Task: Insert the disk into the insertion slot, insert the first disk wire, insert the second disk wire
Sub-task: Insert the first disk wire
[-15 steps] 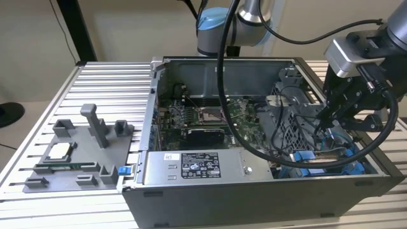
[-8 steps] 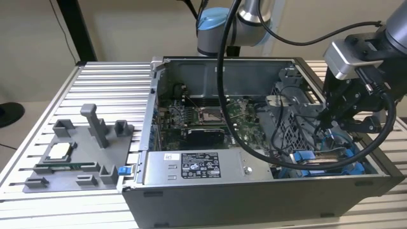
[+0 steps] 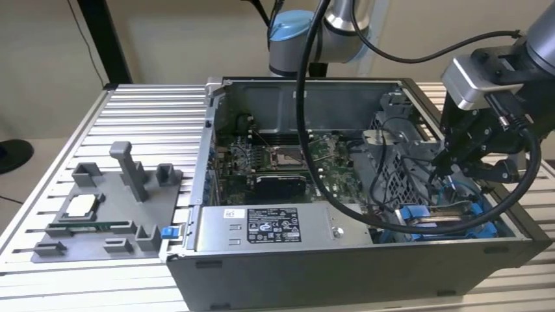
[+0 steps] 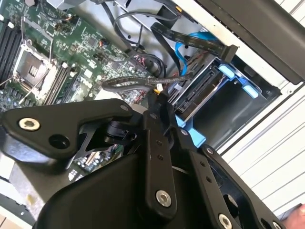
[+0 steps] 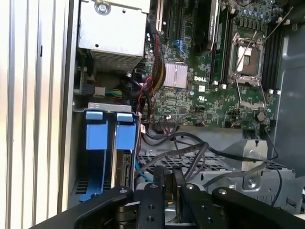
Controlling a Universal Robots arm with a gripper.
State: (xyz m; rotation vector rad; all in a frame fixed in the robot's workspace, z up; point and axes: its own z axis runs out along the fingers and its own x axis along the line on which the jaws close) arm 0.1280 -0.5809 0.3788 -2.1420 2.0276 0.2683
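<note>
The disk (image 3: pixel 444 212), silver in its blue carrier (image 4: pixel 233 76), lies in the insertion slot (image 3: pixel 490 229) at the case's near corner on the exterior view's right. Its blue tabs (image 5: pixel 125 135) show in the first wrist view. My gripper (image 3: pixel 444 166) hangs just above that bay, beside the perforated cage. In both wrist views its fingers (image 5: pixel 160 183) stand nearly together, and a thin black wire (image 4: pixel 126 81) runs across the fingertips (image 4: pixel 159 98), apparently pinched. A flat black cable with a wide connector (image 4: pixel 224 50) hangs loose above the disk (image 4: pixel 198 98).
The open computer case (image 3: pixel 347 260) stands on a slatted table (image 3: pixel 147 117). Inside are the motherboard (image 3: pixel 277 159), a grey labelled power-supply box (image 3: pixel 264 227) and a perforated cage (image 3: pixel 394 175) with loose cables. A grey fixture with parts (image 3: pixel 104 208) sits on the exterior view's left.
</note>
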